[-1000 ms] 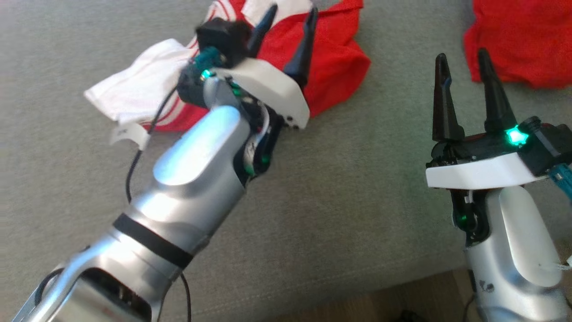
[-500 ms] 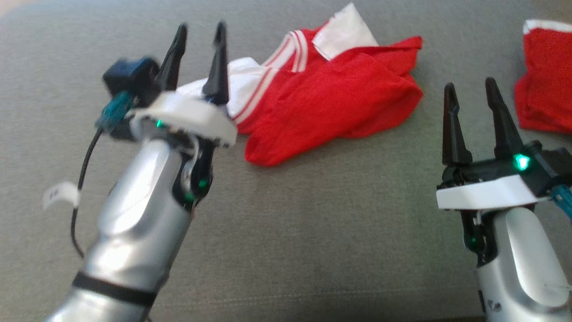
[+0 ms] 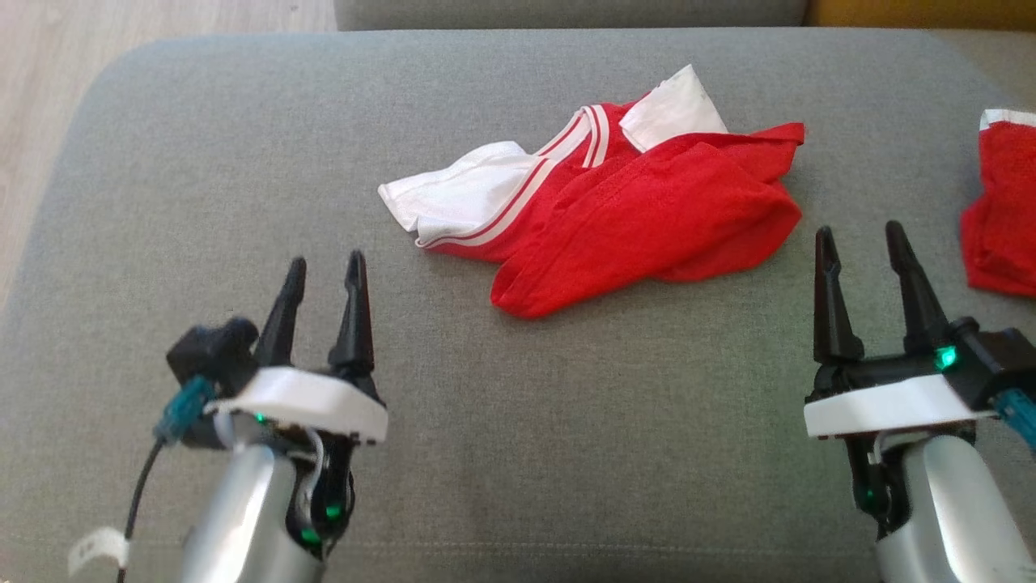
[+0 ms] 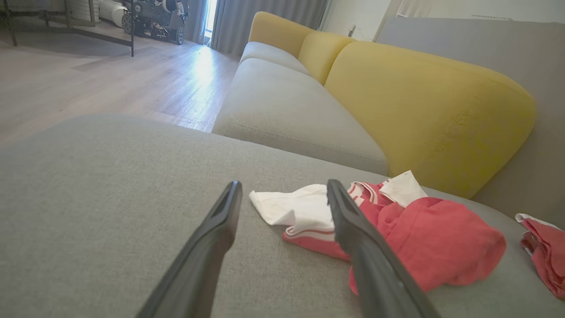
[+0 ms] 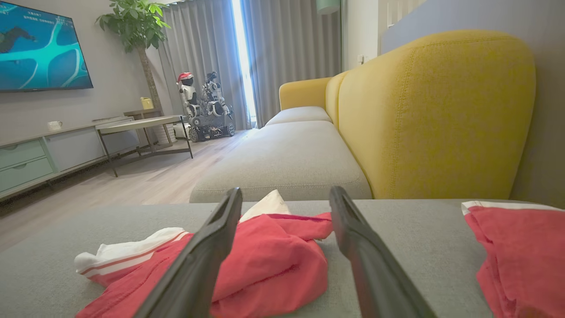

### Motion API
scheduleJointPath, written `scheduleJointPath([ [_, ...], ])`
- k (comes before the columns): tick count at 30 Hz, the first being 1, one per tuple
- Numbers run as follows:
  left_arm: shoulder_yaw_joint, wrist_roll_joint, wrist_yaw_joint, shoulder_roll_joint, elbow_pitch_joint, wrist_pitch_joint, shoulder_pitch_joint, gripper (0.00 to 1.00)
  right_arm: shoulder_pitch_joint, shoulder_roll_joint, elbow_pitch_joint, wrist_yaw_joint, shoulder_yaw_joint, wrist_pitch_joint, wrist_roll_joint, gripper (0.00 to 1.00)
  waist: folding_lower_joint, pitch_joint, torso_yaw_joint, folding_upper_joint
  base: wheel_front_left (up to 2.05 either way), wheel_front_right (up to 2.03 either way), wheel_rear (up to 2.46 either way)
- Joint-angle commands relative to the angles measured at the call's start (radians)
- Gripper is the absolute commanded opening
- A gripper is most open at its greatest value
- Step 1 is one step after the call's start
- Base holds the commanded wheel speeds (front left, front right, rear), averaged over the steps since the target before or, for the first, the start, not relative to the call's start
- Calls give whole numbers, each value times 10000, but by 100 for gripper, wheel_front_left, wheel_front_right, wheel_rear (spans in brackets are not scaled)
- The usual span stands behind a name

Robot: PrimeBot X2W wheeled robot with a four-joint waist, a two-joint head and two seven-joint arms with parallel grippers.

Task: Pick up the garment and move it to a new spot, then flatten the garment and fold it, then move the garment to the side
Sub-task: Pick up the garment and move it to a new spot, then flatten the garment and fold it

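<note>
The garment [image 3: 639, 214] is a crumpled red piece with white panels and striped trim, lying on the grey cushion [image 3: 202, 146] at centre back. My left gripper [image 3: 325, 261] hovers open at the lower left, well short of the garment, with nothing between its fingers. My right gripper [image 3: 858, 233] stands open at the lower right, just off the garment's right end, also holding nothing. The left wrist view has the garment [image 4: 423, 238] ahead and to the right of the open left gripper [image 4: 283, 184]. In the right wrist view the garment [image 5: 273, 260] lies ahead and to the left, partly between the fingers of the open right gripper [image 5: 284, 191].
A second red cloth [image 3: 1004, 210] lies at the cushion's right edge, also seen as the red cloth [image 5: 516, 251] in the right wrist view. A yellow sofa back [image 4: 423, 101] rises behind the cushion. Wooden floor [image 3: 32, 97] borders the cushion's left side.
My left gripper has pulled back from above the garment to the near left, still open. The head camera has shifted, bringing more of the cushion into view. The garment lies as before.
</note>
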Motion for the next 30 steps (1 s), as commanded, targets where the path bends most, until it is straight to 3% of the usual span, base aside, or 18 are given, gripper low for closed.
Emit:
scheduleJointPath([
  [1,591,160,-171,-101,-504,-121,9,100,-56,-71,-260,-7,239,43,-52,100,1,-64,23,-1,0,0,0],
  [9,1181,325,-512,-409,-850,-122,571,100,49,-23,-260,-7,356,155,-76,100,1,-153,124,-1,0,0,0],
  [17,1027,118,-424,-416,-973,-122,595,100,-61,-78,-341,-7,695,220,-92,100,1,-217,232,-1,0,0,0],
  [30,655,-150,-285,-418,-952,-122,585,100,-854,-465,-102,-7,3498,804,174,100,1,68,917,-1,0,0,0],
])
